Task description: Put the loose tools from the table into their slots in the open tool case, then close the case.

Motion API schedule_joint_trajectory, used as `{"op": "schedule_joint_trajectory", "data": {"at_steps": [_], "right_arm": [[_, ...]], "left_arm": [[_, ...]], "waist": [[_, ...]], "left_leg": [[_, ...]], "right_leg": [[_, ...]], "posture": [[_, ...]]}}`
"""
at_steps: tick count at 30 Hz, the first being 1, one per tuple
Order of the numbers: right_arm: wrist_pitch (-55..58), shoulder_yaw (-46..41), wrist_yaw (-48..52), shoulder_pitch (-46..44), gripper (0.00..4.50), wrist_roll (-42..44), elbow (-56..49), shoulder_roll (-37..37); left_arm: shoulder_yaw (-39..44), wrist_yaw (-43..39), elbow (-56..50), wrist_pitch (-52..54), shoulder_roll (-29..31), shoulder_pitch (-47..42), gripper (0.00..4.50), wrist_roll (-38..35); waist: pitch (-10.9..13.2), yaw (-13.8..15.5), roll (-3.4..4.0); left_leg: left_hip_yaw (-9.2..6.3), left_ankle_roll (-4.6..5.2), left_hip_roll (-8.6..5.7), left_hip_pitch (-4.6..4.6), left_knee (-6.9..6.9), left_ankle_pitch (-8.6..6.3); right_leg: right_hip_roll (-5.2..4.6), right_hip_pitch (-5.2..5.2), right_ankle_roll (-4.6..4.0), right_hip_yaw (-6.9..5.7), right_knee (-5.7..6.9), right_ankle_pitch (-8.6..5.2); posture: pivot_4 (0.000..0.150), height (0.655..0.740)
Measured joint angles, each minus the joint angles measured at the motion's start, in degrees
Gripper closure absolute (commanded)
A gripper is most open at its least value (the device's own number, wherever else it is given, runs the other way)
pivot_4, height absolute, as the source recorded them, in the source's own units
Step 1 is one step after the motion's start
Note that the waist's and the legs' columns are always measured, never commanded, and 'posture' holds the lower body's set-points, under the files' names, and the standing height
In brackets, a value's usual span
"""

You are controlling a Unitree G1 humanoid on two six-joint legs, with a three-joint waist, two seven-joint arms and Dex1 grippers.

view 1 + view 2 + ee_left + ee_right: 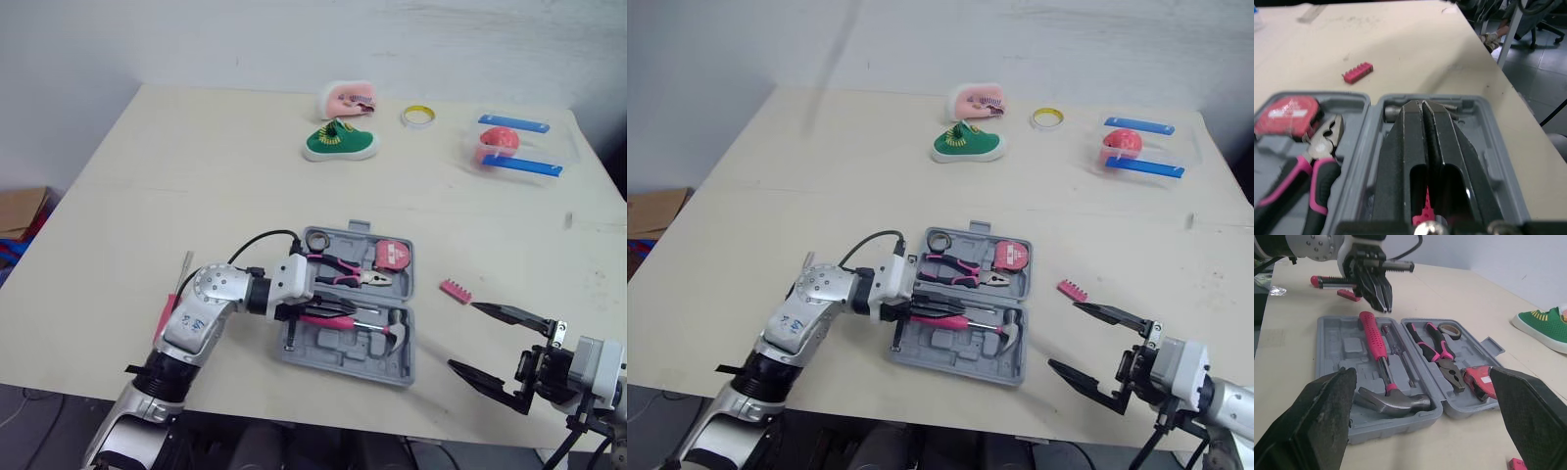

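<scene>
The grey tool case (333, 354) lies open at the table's near middle. Its far half holds pink-handled pliers (343, 272), a red tape measure (392, 257) and a tape roll (315, 240). A hammer (1393, 399) with a pink handle and a screwdriver (1396, 348) lie in the near half. My left gripper (1385, 308) hovers shut and empty over the near half's left end. A pink bit holder (456, 290) lies loose on the table right of the case. A pink-tipped tool (1327, 281) lies left of the case, behind my left arm. My right gripper (462, 335) is open near the front edge, right of the case.
At the back stand a green shoe (339, 143), a pink shoe (348, 98), a yellow tape ring (417, 117) and a clear box with blue clips (514, 147). The table's front edge runs just below the case.
</scene>
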Motion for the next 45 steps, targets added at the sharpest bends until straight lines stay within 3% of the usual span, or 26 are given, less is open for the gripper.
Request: {"op": "schedule_joint_trajectory", "data": {"at_steps": [19, 31, 33, 37, 45], "right_arm": [[-1.0, 0.2, -1.0, 1.3, 0.0, -0.4, 0.0, 0.0], [-1.3, 0.2, -1.6, 1.5, 0.0, -0.4, 0.1, 0.0], [-1.4, 0.2, -1.6, 1.4, 0.0, -0.4, 0.6, 0.0], [-1.4, 0.3, -1.7, 1.1, 0.0, -0.5, 0.8, 0.0], [-1.5, 0.3, -2.0, 1.7, 0.0, -0.5, 0.8, 0.0]], "left_arm": [[-5.0, 1.4, 5.7, -4.9, -0.2, -0.5, 4.45, 8.0], [-8.6, 3.7, 3.9, 3.8, 0.6, -2.3, 4.45, 9.8], [-10.3, 3.6, 3.2, 5.6, 1.3, -3.3, 4.45, 10.9], [-13.4, 4.2, 3.2, 6.4, 1.7, -4.6, 4.45, 14.1], [-13.2, 6.4, 2.1, 9.2, 0.6, -2.9, 4.45, 14.1]], "waist": [[0.0, 0.0, 0.01], [-1.2, 0.0, 0.05], [-1.3, 0.0, 0.03], [-1.7, -0.1, -0.19], [-2.6, 0.1, 0.11]], "left_leg": [[0.0, 0.0, 0.0, 0.04, 0.0, 0.0], [0.01, 0.07, 0.0, 0.26, -0.01, -0.04], [0.01, 0.12, 0.0, 0.57, -0.11, -0.07], [0.07, 0.43, 0.01, 1.91, -0.98, -0.48], [0.08, 0.56, -0.02, 1.91, -0.97, -0.66]], "right_leg": [[-0.01, 0.03, 0.0, 0.0, 0.0, 0.0], [-0.05, 0.3, 0.01, 0.03, -0.03, 0.01], [-0.06, 0.6, 0.01, 0.04, -0.14, 0.01], [-0.16, 2.25, -0.05, 0.06, -1.07, -0.02], [-0.48, 2.27, -0.2, -0.05, -1.16, -0.1]], "posture": [[0.15, 0.74], [0.15, 0.74], [0.15, 0.74], [0.15, 0.74], [0.15, 0.74]]}}
